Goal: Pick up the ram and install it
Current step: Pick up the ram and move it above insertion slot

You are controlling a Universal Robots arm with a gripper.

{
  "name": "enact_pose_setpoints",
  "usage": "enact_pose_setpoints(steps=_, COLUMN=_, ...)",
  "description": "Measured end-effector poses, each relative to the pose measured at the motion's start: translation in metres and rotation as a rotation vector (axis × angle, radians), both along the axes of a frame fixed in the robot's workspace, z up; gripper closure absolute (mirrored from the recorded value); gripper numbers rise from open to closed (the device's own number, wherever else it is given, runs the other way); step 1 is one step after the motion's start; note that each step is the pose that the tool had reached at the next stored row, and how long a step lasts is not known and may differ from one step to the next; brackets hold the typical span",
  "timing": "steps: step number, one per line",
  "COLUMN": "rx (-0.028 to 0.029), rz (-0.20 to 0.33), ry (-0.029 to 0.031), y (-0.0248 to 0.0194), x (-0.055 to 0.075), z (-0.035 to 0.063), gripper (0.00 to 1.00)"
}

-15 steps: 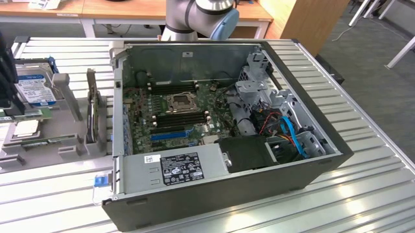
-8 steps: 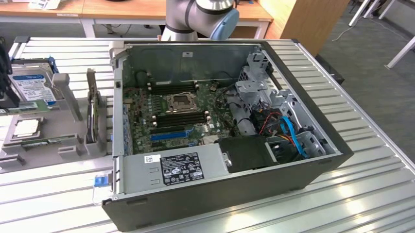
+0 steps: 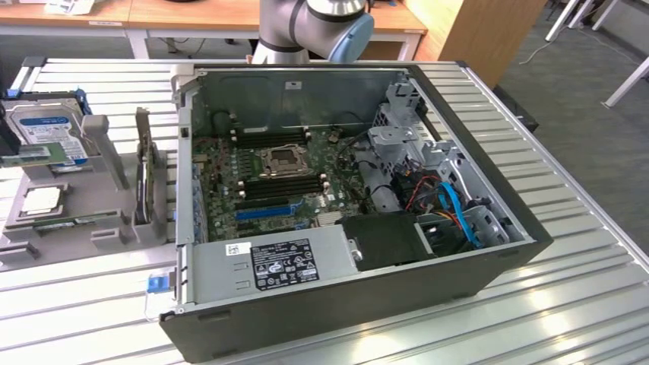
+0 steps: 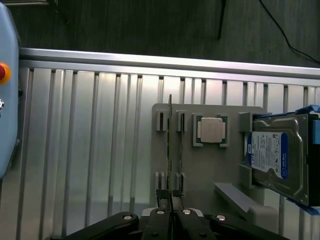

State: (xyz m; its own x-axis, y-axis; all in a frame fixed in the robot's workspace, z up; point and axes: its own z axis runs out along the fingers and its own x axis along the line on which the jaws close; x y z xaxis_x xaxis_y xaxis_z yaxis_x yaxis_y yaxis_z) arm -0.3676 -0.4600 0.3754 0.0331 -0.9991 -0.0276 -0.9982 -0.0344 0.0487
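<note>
Gripper: fingers closed together, the ram clamped between them. In line with the fingertips, the ram is held on edge above the slotted posts of the grey holder, just beside the processor. The hard drive leans beyond the processor. The holder occupies the exterior view's left, beside the open computer case on the slatted table.
</note>
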Motion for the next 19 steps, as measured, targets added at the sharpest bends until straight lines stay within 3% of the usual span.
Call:
enact_pose_setpoints(steps=6, rx=-0.0001, rz=0.0, ry=0.0006, y=0.0, x=0.0, z=0.0134, gripper=0.89)
enact_pose_setpoints(steps=11, rx=-0.0001, rz=0.0, ry=0.0007, y=0.0, x=0.0, z=0.0191, gripper=0.89)
enact_pose_setpoints(steps=19, rx=0.0, rz=0.0, ry=0.0006, y=0.0, x=0.0, z=0.0204, gripper=0.89)
